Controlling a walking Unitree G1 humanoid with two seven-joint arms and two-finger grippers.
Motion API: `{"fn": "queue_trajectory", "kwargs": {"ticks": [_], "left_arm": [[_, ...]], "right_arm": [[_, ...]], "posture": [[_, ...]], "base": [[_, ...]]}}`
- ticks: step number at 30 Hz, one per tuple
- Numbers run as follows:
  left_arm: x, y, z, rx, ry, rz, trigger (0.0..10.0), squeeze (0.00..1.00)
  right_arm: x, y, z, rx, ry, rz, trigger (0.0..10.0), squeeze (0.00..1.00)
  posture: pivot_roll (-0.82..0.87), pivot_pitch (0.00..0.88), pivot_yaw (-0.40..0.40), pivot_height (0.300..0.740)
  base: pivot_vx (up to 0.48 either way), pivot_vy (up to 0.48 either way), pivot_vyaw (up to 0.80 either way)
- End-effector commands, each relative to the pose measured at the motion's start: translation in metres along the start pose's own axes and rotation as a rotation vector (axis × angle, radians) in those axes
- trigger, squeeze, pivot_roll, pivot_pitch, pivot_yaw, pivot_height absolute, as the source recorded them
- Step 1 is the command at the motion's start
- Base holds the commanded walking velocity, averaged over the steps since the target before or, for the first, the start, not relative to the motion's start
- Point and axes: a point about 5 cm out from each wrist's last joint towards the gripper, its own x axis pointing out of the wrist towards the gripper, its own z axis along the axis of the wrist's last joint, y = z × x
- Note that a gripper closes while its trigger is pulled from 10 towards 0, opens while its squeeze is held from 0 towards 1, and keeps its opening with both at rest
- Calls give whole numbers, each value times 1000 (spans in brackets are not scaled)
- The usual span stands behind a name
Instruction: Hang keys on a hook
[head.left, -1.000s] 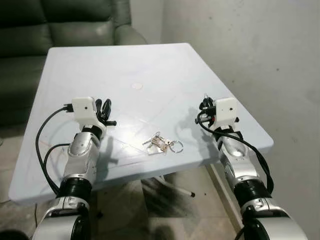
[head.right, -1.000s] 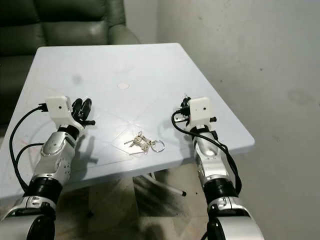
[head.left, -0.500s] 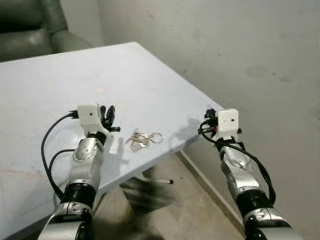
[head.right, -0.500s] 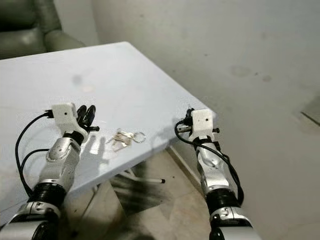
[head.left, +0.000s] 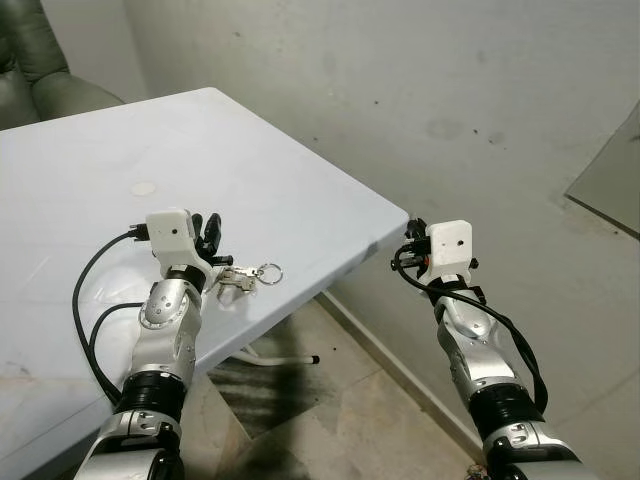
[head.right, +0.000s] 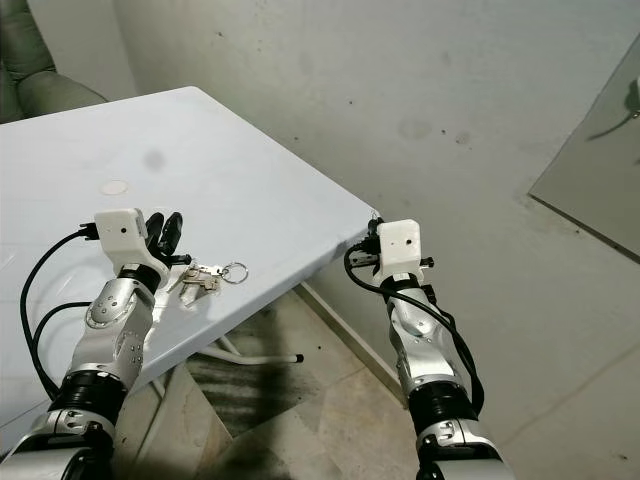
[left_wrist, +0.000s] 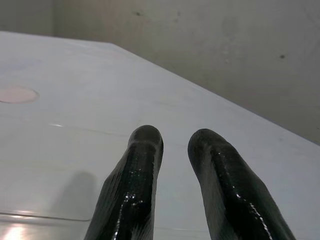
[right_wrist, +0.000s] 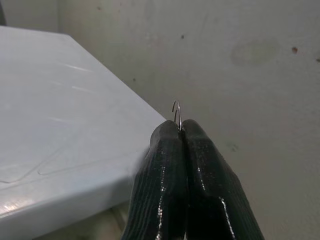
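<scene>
A bunch of silver keys (head.left: 240, 277) on a ring lies on the white table (head.left: 300, 170) near its front edge. My left gripper (head.left: 210, 228) hovers just left of the keys, its fingers (left_wrist: 145, 150) a little apart and holding nothing. Beyond the table's corner, close to the grey wall, my right gripper (head.left: 411, 240) is shut on a key ring that sticks up from between its fingertips.
A dark green sofa (head.left: 45, 80) stands behind the table at the far left. A grey hook board is fixed to the wall at the right. White table legs (head.left: 280, 355) cross the tiled floor under the table.
The camera has swung to the right, bringing the wall into view. My left gripper now sits closer to the keys; my right gripper has passed from above the table to beyond its corner.
</scene>
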Motion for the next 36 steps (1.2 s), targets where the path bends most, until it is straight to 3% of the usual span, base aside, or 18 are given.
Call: {"fn": "queue_trajectory", "kwargs": {"ticks": [1,4,36], "left_arm": [[-1,-2,1,-2,-4,-11,10000,0],[-1,-2,1,1,-1,-6,10000,0],[-1,-14,-4,27,38,-30,10000,0]], "right_arm": [[1,-2,3,-1,-8,-12,10000,0],[0,-2,3,2,-7,-13,10000,0],[1,-3,5,3,-1,-17,10000,0]], "posture": [[-23,0,-63,740],[-22,0,-66,740],[-22,0,-75,740]], "base": [[0,476,-750],[0,465,-746],[0,0,-741]]}}
